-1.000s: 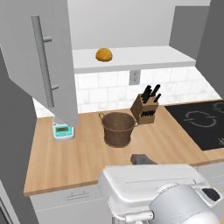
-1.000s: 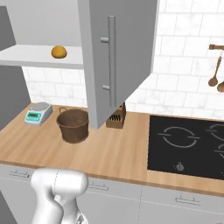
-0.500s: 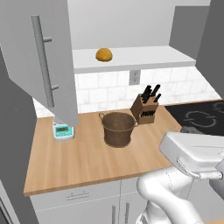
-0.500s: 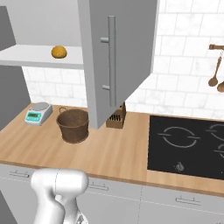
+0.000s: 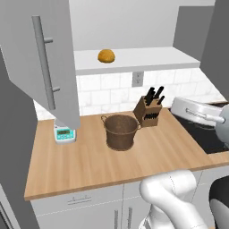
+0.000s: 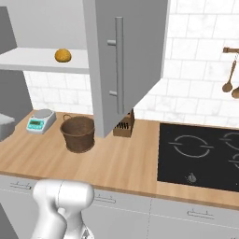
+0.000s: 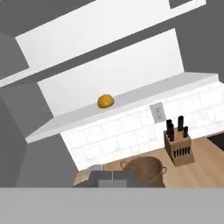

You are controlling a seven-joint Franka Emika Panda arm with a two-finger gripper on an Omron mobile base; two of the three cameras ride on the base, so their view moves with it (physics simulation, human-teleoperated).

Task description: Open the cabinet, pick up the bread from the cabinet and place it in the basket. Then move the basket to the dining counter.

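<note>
The cabinet stands open, its left door [image 5: 44,62] and right door [image 6: 123,60] swung out towards me. The bread [image 5: 106,56] [image 6: 62,55] [image 7: 105,101] lies on the cabinet's white shelf [image 5: 143,60], a small golden-brown lump. The dark brown woven basket [image 5: 120,131] [image 6: 78,134] [image 7: 144,170] stands upright on the wooden worktop below the shelf. My gripper [image 7: 112,179] is shut with nothing in it, looking up at the shelf from well short of the bread. A white part of the arm [image 5: 197,112] hangs right of the basket. The dining counter is out of view.
A brown knife block [image 5: 150,112] stands right of the basket and a small kitchen scale [image 5: 64,133] left of it. A black hob [image 6: 200,154] takes up the worktop's right end. Wooden spoons [image 6: 228,79] hang on the tiled wall.
The arm has risen from low at the front and swung up to the right side of the left base view. Bread, basket and doors have not moved.
</note>
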